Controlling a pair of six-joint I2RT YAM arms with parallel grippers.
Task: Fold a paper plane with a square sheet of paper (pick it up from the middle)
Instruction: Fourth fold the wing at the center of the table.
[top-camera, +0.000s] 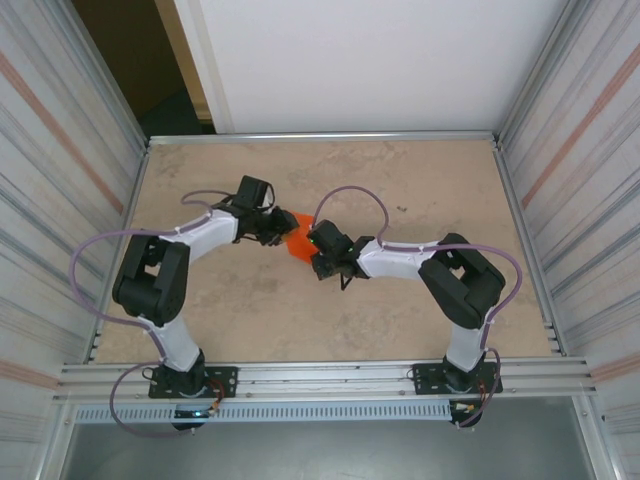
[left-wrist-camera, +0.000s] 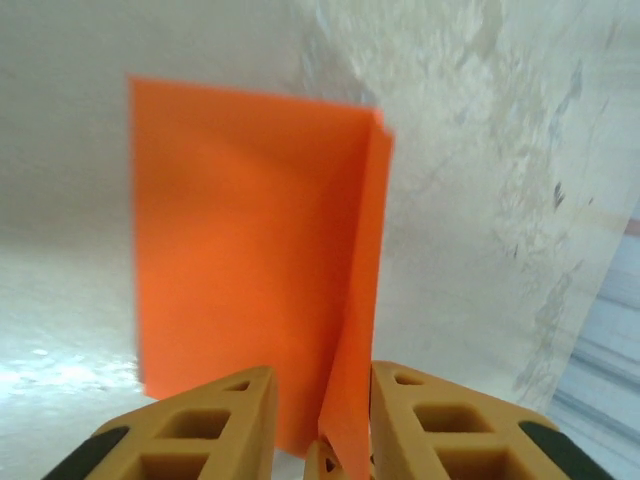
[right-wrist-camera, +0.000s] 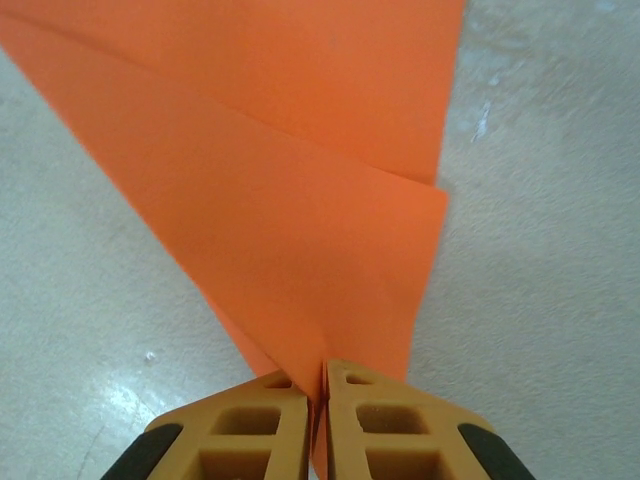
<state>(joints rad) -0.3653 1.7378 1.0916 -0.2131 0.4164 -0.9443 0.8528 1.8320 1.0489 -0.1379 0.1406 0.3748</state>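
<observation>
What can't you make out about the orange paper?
Top view: the orange paper is tiny, partly covered by the left claw and right claw; folds unreadable.
Left wrist view: blurred; its lower edge sits behind the left claw.
Right wrist view: cut off at the top; the right claw hides its tip.

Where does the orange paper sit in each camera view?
Top external: orange paper, middle of the tabletop.
Left wrist: centre-left, a folded flap running down between the left gripper's fingers.
Right wrist: from the top edge, narrowing down, pinched by the right gripper's fingers.
Shared landmark: the mottled beige tabletop.
</observation>
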